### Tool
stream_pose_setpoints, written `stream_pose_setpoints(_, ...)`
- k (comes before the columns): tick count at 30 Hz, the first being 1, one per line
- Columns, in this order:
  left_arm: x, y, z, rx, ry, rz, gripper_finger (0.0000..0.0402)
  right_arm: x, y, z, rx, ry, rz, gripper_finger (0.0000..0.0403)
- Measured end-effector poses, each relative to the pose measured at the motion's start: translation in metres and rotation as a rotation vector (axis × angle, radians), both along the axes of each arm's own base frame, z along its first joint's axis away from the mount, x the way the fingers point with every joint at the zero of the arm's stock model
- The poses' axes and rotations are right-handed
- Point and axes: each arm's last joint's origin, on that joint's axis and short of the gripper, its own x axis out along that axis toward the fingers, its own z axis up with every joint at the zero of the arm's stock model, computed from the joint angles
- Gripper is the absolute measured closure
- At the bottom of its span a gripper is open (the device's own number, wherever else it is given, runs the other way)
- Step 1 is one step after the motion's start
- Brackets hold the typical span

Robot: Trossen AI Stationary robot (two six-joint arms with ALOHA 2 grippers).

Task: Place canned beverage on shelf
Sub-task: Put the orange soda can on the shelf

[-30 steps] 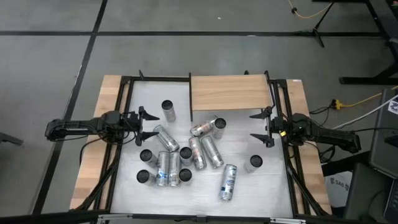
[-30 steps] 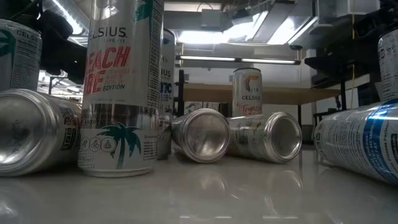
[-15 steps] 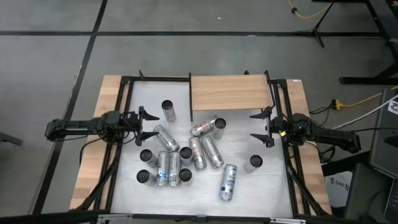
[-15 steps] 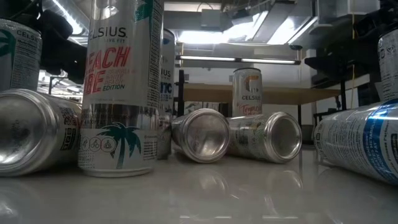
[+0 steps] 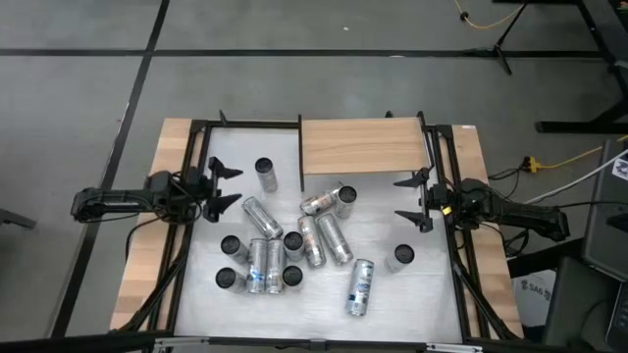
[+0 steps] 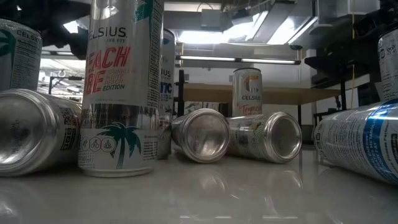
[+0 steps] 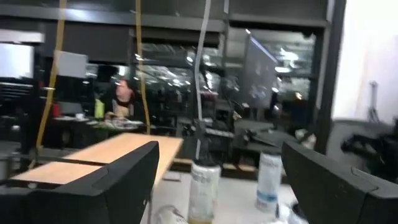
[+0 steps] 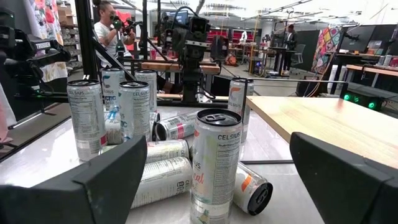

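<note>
A: Shelf (image 5: 361, 145)?
B: Far table edge, nothing on it. Cans (image 5: 294, 245) clustered mid-table (some upright, some lying).
A: Grippers?
B: Left gripper (image 5: 224, 186) spread, empty; right gripper (image 5: 410, 200) spread, empty.

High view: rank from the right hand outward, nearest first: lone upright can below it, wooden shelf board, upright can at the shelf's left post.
1. Lone upright silver can, just below the right hand, table's right side.
2. Pale wooden shelf board, above the hand, at the back.
3. Upright silver can by the shelf's left post, across the table.
</note>
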Motion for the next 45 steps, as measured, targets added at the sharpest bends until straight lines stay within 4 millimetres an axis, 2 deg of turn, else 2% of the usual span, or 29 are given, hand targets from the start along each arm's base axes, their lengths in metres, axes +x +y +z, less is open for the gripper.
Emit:
stream_pose_setpoints(5,-0.001,0.004,0.013,-0.131,-0.035,0.095,0.0068,0.000,0.000,0.000,0.000,0.000,0.000,0.0013)
stream_pose_setpoints(12,0.011,0.009,0.040,-0.175,0.008,0.245,0.0068,0.000,0.000,0.000,0.000,-0.001,0.000,0.0013)
stream_pose_setpoints(16,0.025,0.012,0.055,-0.194,0.059,0.333,0.0068,0.000,0.000,0.000,0.000,-0.001,0.000,0.0013)
stream_pose_setpoints(24,0.064,0.017,0.096,-0.185,0.112,0.360,0.0068,0.000,-0.001,0.001,0.008,-0.008,-0.047,0.0013)
stream_pose_setpoints(35,0.119,0.046,0.150,-0.169,0.107,0.469,0.0068,-0.001,-0.004,0.011,0.223,-0.130,-0.119,0.0013)
stream_pose_setpoints(40,0.134,0.052,0.162,-0.167,0.098,0.477,0.0068,-0.002,-0.004,0.015,0.232,-0.170,-0.125,0.0013)
stream_pose_setpoints(45,0.139,0.053,0.162,-0.170,0.102,0.475,0.0068,-0.002,-0.004,0.015,0.230,-0.176,-0.119,0.0013)
